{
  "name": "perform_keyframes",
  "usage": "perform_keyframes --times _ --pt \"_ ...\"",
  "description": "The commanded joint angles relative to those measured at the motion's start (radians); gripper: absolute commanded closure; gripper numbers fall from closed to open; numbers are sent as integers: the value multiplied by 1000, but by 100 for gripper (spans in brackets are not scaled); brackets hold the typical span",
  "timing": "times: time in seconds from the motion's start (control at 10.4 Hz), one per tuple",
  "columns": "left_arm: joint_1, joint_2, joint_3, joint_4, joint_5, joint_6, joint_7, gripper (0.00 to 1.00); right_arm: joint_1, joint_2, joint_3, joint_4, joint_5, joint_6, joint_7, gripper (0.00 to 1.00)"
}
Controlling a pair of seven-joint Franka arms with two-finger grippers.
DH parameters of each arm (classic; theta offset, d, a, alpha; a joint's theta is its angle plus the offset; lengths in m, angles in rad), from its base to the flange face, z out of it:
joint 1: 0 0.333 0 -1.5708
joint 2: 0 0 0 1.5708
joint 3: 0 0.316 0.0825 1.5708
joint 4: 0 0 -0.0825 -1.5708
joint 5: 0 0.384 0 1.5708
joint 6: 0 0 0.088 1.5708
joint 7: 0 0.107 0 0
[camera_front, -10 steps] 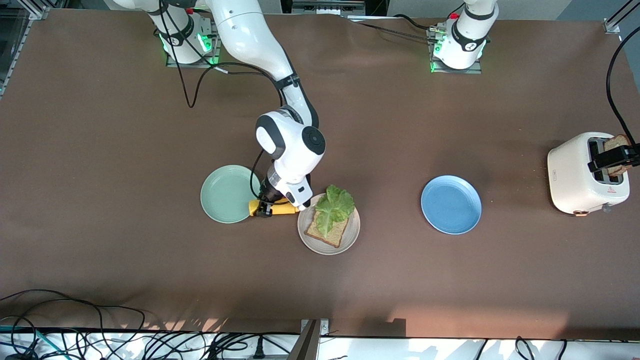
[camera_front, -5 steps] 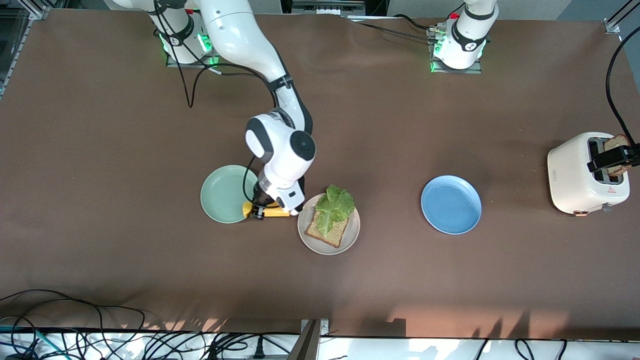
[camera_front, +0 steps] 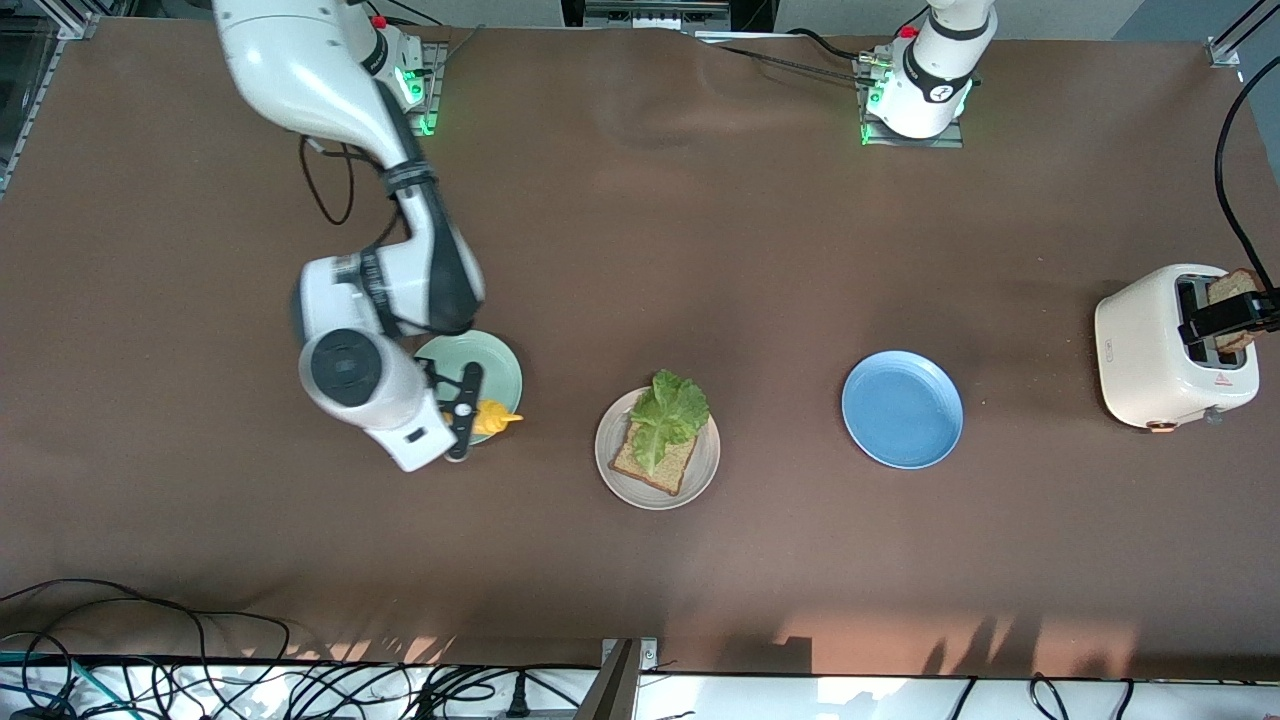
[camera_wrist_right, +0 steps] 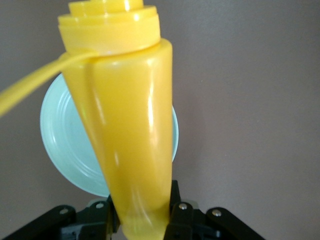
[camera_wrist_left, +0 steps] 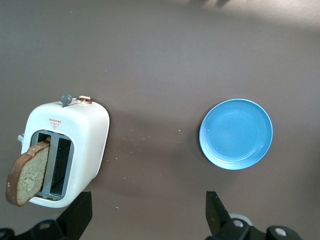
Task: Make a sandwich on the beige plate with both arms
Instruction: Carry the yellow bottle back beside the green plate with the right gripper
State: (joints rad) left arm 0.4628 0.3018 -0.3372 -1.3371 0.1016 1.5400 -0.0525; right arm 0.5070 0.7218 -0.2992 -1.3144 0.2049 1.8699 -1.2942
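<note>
**Right gripper holds yellow bottle over mint-green plate**

The right gripper [camera_front: 463,412] is clamped on a yellow squeeze bottle [camera_front: 490,417], carried tilted in the air over the mint-green plate [camera_front: 490,362]. The left gripper [camera_wrist_left: 147,215], jaws spread wide and empty, hovers over the white toaster [camera_front: 1160,350] at the left arm's end of the table [camera_front: 760,240]; a bread slice [camera_wrist_left: 27,172] stands up out of one slot. The beige plate [camera_front: 612,470] sits near the table's middle, between the mint-green plate and the blue plate [camera_front: 902,409]. On it lies one bread slice [camera_front: 655,462] with a lettuce leaf [camera_front: 668,412] on top.
</note>
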Motion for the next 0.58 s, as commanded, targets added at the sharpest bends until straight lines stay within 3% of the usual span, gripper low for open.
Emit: perform_keyframes --times 0.0,0.29,0.48 --pt "54 25 4 -1 9 -9 25 0 -112 -47 71 -48 147 -49 -217 100" --pt "141 88 6 1 41 -1 48 0 -249 -4 65 -48 354 -141 -558 100" --pt "178 129 6 2 142 -1 138 0 -298 48 11 -48 477 -213 -791 100"
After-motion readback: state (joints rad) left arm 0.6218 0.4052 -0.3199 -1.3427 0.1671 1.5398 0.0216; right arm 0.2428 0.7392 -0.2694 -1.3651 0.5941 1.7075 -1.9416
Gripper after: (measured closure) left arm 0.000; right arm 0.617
